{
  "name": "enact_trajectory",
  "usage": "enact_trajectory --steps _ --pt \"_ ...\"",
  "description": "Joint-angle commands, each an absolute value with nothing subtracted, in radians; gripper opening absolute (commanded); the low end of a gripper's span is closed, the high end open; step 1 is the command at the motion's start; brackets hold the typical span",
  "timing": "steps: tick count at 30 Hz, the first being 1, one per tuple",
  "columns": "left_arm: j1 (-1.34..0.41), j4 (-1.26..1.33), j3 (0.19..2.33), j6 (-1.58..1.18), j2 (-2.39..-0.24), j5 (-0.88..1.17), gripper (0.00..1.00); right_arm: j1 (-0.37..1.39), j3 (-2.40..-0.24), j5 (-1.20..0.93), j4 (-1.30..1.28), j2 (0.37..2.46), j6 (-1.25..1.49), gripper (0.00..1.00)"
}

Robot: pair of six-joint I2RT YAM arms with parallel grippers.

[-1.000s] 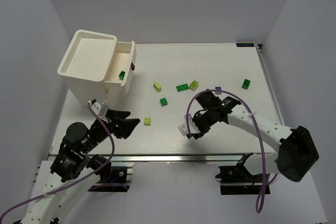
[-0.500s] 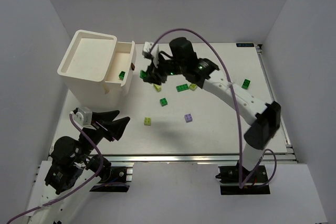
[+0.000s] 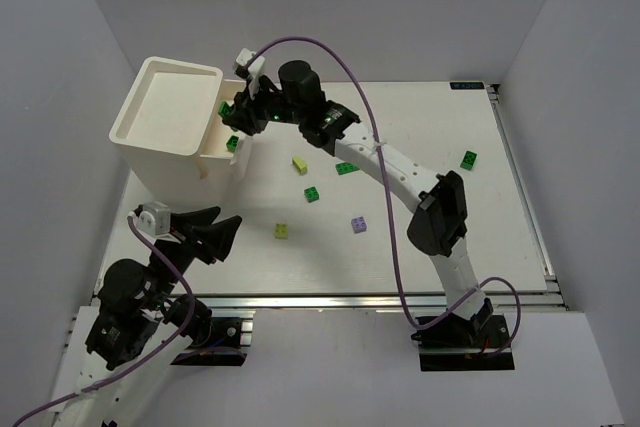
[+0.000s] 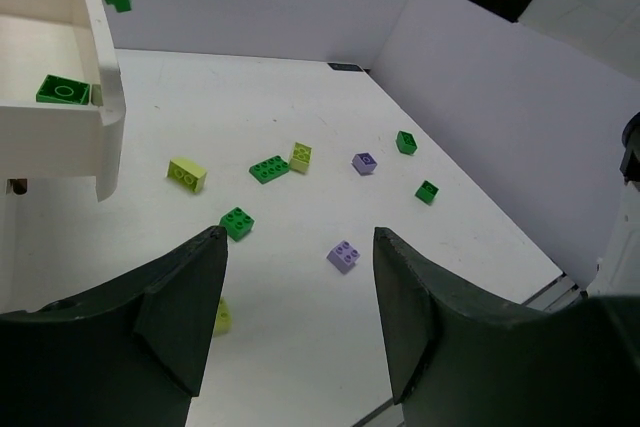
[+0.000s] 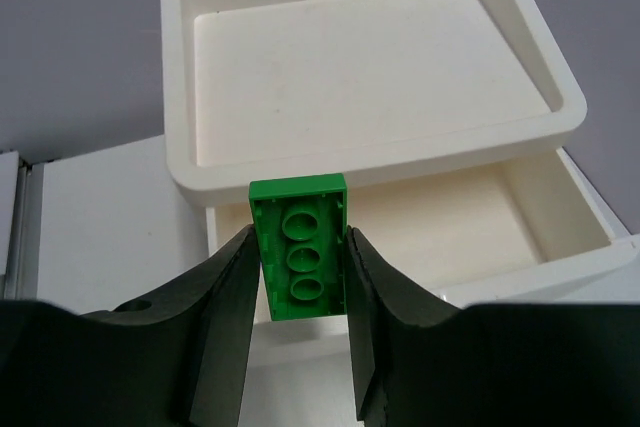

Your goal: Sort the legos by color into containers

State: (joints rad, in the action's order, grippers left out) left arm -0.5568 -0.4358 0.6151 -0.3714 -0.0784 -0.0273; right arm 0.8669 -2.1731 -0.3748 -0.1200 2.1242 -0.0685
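My right gripper point(image 3: 232, 112) is shut on a dark green brick point(image 5: 300, 202) and holds it above the open top drawer point(image 5: 480, 227) of the cream-white box point(image 3: 165, 112). The brick's hollow underside faces the wrist camera. One dark green brick point(image 3: 232, 144) lies in that drawer. My left gripper point(image 3: 215, 232) is open and empty, high over the table's near left. On the table lie yellow-green bricks point(image 3: 299, 164) point(image 3: 282, 231), dark green bricks point(image 3: 347, 168) point(image 3: 312, 194) point(image 3: 468, 159) and a lavender brick point(image 3: 358, 225). A second lavender brick point(image 4: 364, 162) shows in the left wrist view.
The right arm point(image 3: 400, 162) stretches diagonally across the table's middle and hides part of it. The box has a recessed top point(image 5: 370, 47). White walls close in the table on three sides. A metal rail point(image 3: 330, 299) runs along the near edge.
My right gripper has swung from the table's near middle up and left to above the drawer, now with a green brick in it. The left gripper has drawn back slightly to the left.
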Motion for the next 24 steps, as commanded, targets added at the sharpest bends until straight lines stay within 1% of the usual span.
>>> enact_trajectory --steps 1,8,11,16,19,21,23,24 --pt "-0.56 -0.442 0.612 -0.379 -0.113 -0.043 0.7 0.876 -2.235 -0.347 0.033 2.175 -0.008 0.04" --pt "-0.56 -0.445 0.611 -0.383 -0.11 -0.051 0.7 0.879 -2.246 -0.356 0.086 2.244 -0.008 0.27" --pt "-0.56 -0.445 0.611 -0.385 -0.11 -0.052 0.7 0.879 -2.252 -0.367 0.097 2.26 -0.008 0.4" --pt "-0.56 -0.445 0.611 -0.388 -0.113 -0.054 0.71 0.88 -2.244 -0.38 0.1 2.26 -0.008 0.56" --pt "-0.56 -0.446 0.609 -0.39 -0.121 -0.054 0.72 0.879 -2.235 -0.387 0.098 2.25 -0.008 0.6" --pt "-0.56 -0.443 0.609 -0.39 -0.136 -0.051 0.72 0.876 -2.224 -0.393 0.094 2.232 -0.008 0.6" --pt "-0.56 -0.442 0.607 -0.39 -0.161 -0.049 0.72 0.873 -2.212 -0.393 0.075 2.192 -0.008 0.59" --pt "-0.56 -0.437 0.607 -0.393 -0.17 -0.046 0.7 0.868 -2.192 -0.396 0.061 2.171 -0.008 0.57"
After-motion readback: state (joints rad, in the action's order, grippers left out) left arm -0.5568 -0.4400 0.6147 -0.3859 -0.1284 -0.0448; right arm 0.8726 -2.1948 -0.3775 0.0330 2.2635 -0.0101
